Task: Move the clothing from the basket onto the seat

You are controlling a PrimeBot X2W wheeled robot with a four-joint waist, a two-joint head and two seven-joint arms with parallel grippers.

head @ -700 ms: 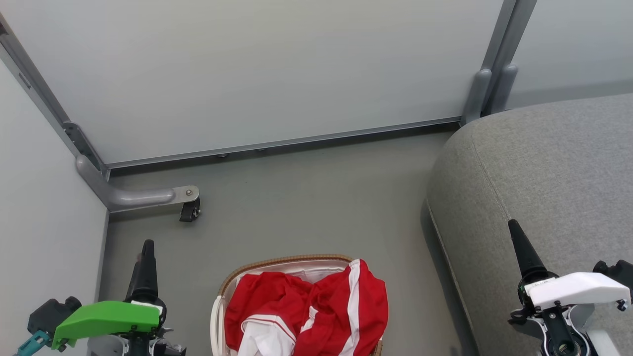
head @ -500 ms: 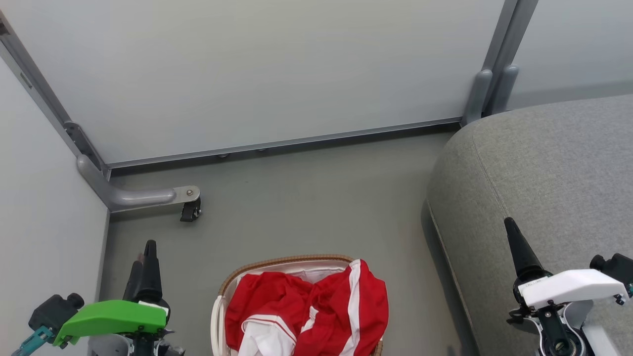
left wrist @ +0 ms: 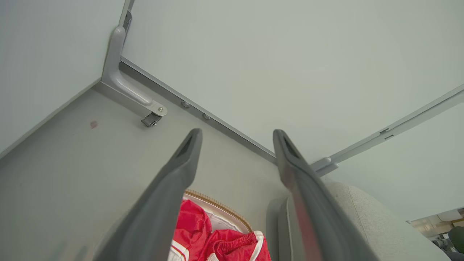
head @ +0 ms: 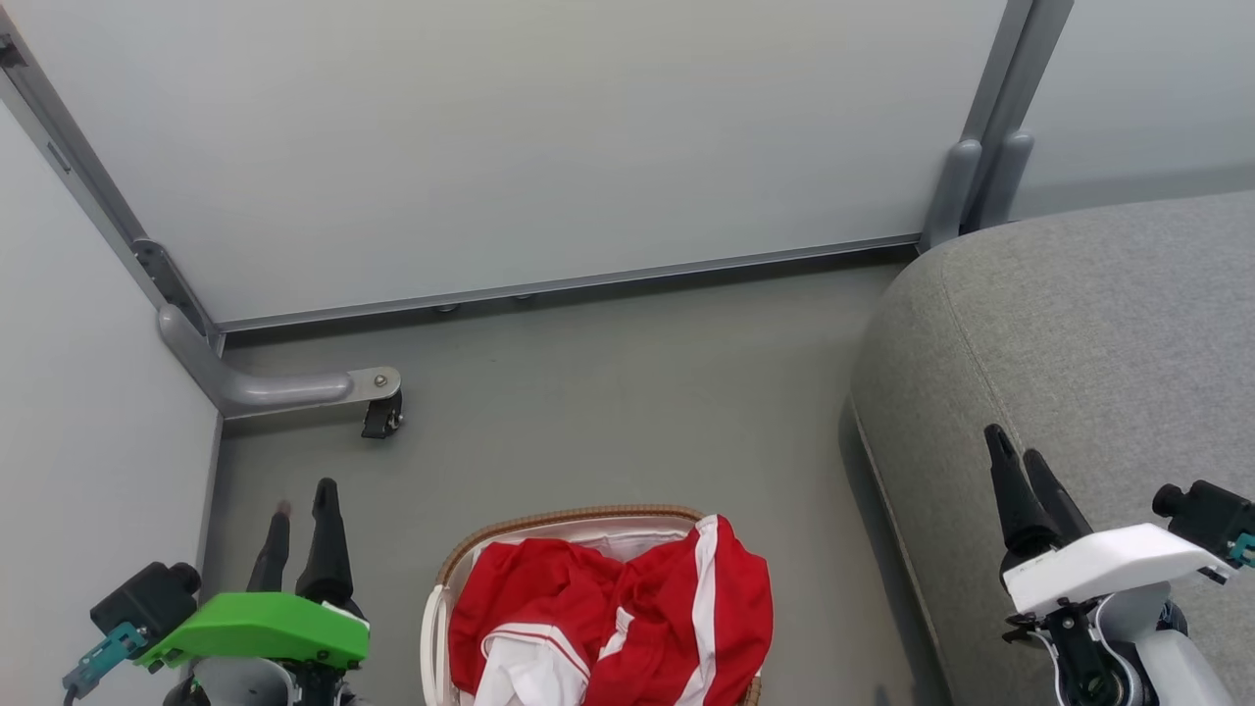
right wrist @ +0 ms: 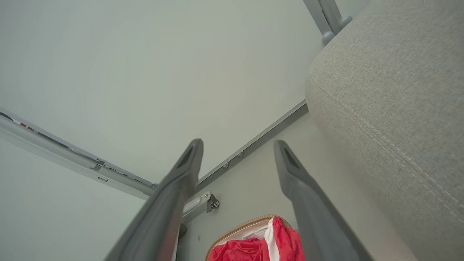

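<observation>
1. the partition panels (head: 510, 147) meet in a corner and wall in the work area at the back and on the robot's left.
2. the seat (head: 1079, 343), a light grey sofa with a stitched seam, stands at the robot's right. only a strip of floor (head: 608, 392) separates it from the basket, so i judge the carry across will be short. no clothing lies on the part of it that shows.
3. the basket (head: 569, 516) stands upright on the floor straight ahead of the robot, between its two arms, probably so either arm can reach in. its near side runs off the bottom of the head view.
4. the clothing (head: 647, 608), red with white stripes, is heaped in the basket and fills it to the woven rim. one fold hangs over the rim on the sofa side. a white lining (head: 608, 534) shows under the far rim. the move looks not yet begun.
5. the left end effector (head: 302, 500) hovers over the floor to the left of the basket, apart from it. its fingers are spread with nothing between them.
6. the right end effector (head: 1013, 443) hangs above the sofa's edge, also spread and empty. both look poised to start.
7. the caster foot (head: 380, 417) of a partition leg rests on the floor well beyond the basket.
</observation>
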